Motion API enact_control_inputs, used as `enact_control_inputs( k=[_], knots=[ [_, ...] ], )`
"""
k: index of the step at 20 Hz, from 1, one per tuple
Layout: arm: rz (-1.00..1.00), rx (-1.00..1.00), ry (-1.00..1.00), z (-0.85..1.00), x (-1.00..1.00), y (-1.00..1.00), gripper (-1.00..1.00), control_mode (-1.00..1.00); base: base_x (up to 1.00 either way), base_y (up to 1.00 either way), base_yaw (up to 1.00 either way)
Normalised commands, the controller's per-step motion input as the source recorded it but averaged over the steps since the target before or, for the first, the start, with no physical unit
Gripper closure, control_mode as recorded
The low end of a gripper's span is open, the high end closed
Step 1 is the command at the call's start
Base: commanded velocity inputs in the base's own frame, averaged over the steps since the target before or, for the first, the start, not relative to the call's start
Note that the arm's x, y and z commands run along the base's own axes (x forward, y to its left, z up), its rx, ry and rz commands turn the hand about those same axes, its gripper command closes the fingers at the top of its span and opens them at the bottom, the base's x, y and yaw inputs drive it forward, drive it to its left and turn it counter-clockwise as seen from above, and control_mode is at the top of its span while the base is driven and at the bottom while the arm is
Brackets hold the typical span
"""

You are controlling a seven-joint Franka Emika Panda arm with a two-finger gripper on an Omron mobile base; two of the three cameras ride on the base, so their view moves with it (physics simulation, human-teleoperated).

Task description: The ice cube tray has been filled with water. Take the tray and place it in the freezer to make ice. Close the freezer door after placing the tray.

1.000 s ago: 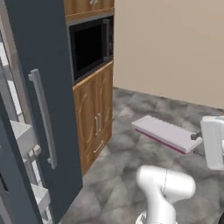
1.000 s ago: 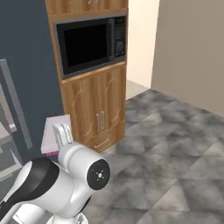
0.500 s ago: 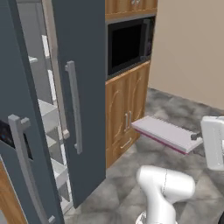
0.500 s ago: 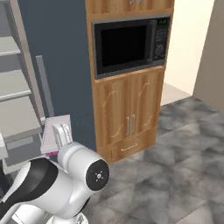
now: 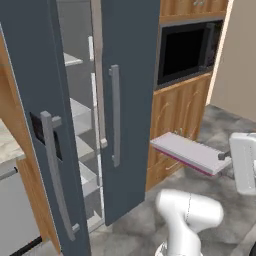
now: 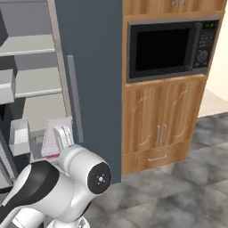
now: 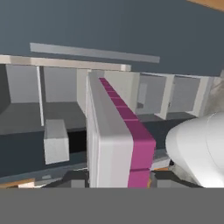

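The ice cube tray (image 5: 187, 151), pale on top with a magenta edge, hangs level in the air in front of the wood cabinets, and my gripper (image 5: 223, 156) is shut on its right end. In the hand view the tray (image 7: 114, 131) runs away from the gripper (image 7: 116, 181) toward the freezer's white shelves. The freezer (image 5: 131, 95) is dark slate grey. The freezer door (image 5: 30, 100) with the black screen stands swung open at the left, and white shelves (image 5: 80, 112) show behind it. From the right base view the tray (image 6: 54, 130) peeks out behind my arm.
A plain dark door (image 6: 89, 71) with a long grey handle (image 5: 115, 115) stands right of the opening. A black built-in microwave (image 6: 165, 50) sits in wood cabinetry (image 6: 156, 129) further right. Grey tiled floor (image 6: 178, 191) lies open to the right.
The whole picture has shifted as the base moved: the freezer and its open door now sit nearer and more central. The tray stays held in the gripper.
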Motion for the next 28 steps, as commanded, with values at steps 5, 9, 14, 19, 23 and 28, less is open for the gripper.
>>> enact_control_inputs(
  k=[5, 9, 14, 19, 23, 28],
  knots=[
    [0.00, 0.00, 0.00, 0.00, 0.00, 0.00, 1.00, 1.00, 0.23, -0.22, 0.38],
    [0.00, 0.00, 0.00, 0.00, 0.00, 0.00, 1.00, 1.00, 0.28, -0.18, 0.35],
    [0.00, 0.00, 0.00, 0.00, 0.00, 0.00, 1.00, 1.00, 0.31, -0.22, 0.35],
    [0.00, 0.00, 0.00, 0.00, 0.00, 0.00, 1.00, 1.00, 0.31, -0.20, 0.31],
    [0.00, 0.00, 0.00, 0.00, 0.00, 0.00, 1.00, 1.00, 0.30, -0.24, 0.29],
    [0.00, 0.00, 0.00, 0.00, 0.00, 0.00, 1.00, 1.00, 0.40, -0.27, 0.23]
  ],
)
